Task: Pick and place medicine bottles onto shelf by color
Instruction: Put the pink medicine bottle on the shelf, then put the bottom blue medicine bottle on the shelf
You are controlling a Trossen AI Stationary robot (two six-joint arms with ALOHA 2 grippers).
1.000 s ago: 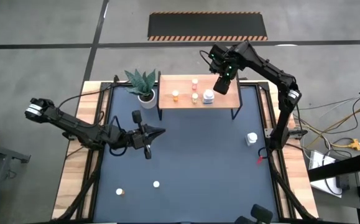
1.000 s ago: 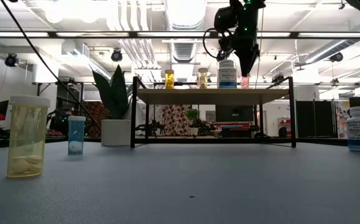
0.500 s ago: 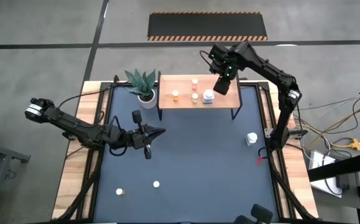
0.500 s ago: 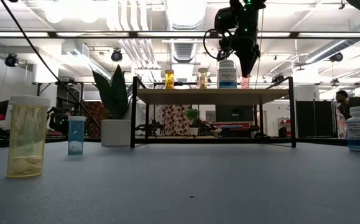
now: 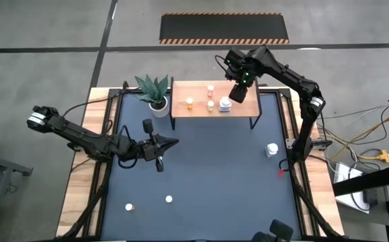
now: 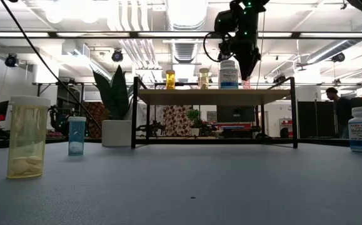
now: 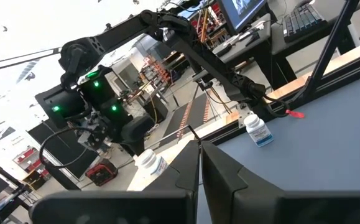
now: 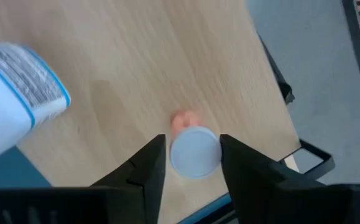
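the right gripper (image 8: 192, 163) hangs over the far right end of the shelf (image 5: 197, 111) at the release of a small pink-bodied bottle (image 8: 194, 151), whose white cap shows between the two dark fingers (image 8: 147, 168) in the right wrist view; the step in hand looks to be the placing itself, the bottle set down on the light wood beside the larger white bottle (image 8: 12, 93); the fingers stand a little apart, one on each side of the cap with a thin gap showing, though from this angle it is hard to say whether a pad touches the cap, so the grip reads as loosening rather than clamped; on the shelf in the high view stand two orange-bodied bottles (image 5: 189, 102) and another pink one (image 5: 210, 88) toward the middle and the back, with the large white one by the gripper; the next move, by this reckoning, calls for the fingers to spread wider and the arm to rise straight up, clear of the cap, so the light bottle near the shelf's edge is not tipped or dragged off; after that, bottles wait on the blue tabletop (image 5: 207, 175): a white one (image 5: 272, 149) near the right edge and two small ones (image 5: 169, 199) toward the front; the left gripper (image 5: 174, 142) is held high over the left middle of the table, its fingers pressed together and holding nothing.
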